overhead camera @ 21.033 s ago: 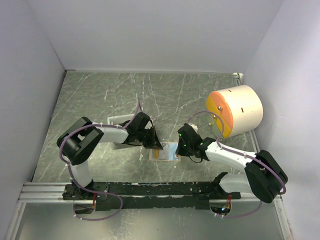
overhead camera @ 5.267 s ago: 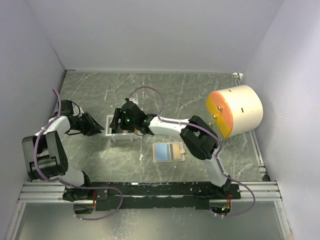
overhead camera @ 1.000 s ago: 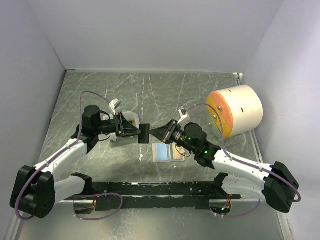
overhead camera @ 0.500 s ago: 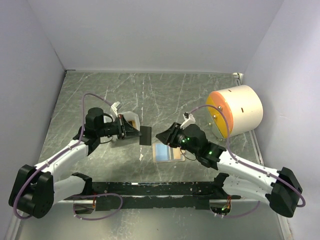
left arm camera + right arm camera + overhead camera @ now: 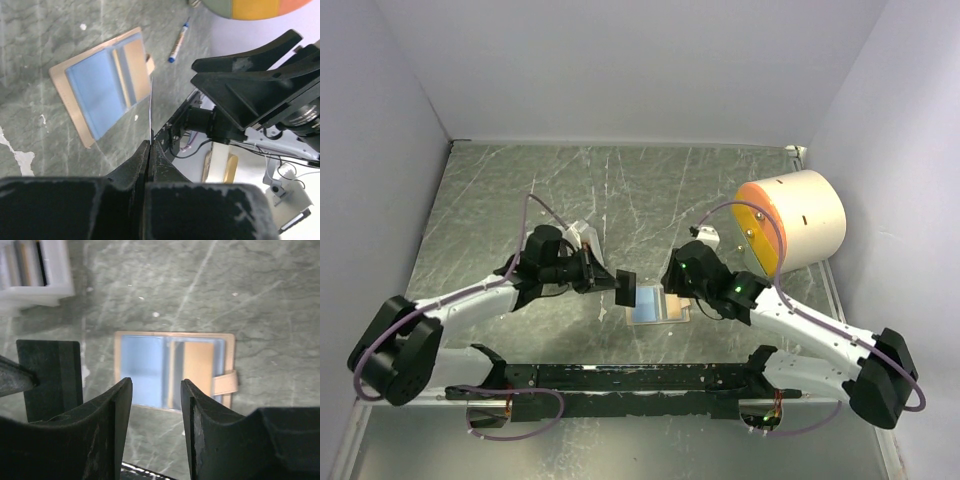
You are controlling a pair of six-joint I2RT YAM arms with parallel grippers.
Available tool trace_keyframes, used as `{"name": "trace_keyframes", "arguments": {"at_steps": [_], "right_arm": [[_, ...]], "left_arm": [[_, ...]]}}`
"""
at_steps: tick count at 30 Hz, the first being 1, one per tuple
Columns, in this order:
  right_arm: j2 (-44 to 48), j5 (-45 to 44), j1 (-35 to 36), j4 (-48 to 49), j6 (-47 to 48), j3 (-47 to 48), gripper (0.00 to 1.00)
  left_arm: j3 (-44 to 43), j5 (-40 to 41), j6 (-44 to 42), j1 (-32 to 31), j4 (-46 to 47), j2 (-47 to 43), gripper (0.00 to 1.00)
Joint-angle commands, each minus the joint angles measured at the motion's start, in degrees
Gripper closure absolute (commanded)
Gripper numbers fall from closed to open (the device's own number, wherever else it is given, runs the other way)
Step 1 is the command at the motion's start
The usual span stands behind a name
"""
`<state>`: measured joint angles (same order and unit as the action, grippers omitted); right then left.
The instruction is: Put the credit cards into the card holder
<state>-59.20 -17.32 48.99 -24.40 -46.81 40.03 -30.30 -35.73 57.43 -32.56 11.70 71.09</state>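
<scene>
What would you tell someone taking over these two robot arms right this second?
Left gripper: shut on a black card, held beside the card holder.
Right gripper: open, empty, above the card holder.
Card holder: lies open on the table; the blue in its pockets is probably cards already in.
White tray: more cards stand in it.
Left to do: slide the black card into a pocket, then fetch the rest.

Grey marble tbl (image 5: 520,190) w/ card holder (image 5: 200,362), tray (image 5: 35,290), pen (image 5: 179,40), drum (image 5: 800,225).
</scene>
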Motion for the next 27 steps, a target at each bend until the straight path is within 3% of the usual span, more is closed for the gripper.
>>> {"name": "trace_keyframes", "arguments": {"at_steps": [1, 12, 27], "right_arm": [[-1.6, 2.9, -3.4, -0.4, 3.8, -2.2, 0.56], [-10.1, 11.1, -11.0, 6.6, 8.4, -6.0, 0.56], [-13.5, 13.7, -12.2, 12.1, 6.4, -13.1, 0.73]], "left_arm": [[-1.9, 4.2, 0.1, -3.0, 4.7, 5.0, 0.93], [-8.4, 8.7, -1.2, -8.4, 5.3, 16.0, 0.93], [-12.7, 9.9, -3.0, -10.9, 3.8, 24.5, 0.93]]}}
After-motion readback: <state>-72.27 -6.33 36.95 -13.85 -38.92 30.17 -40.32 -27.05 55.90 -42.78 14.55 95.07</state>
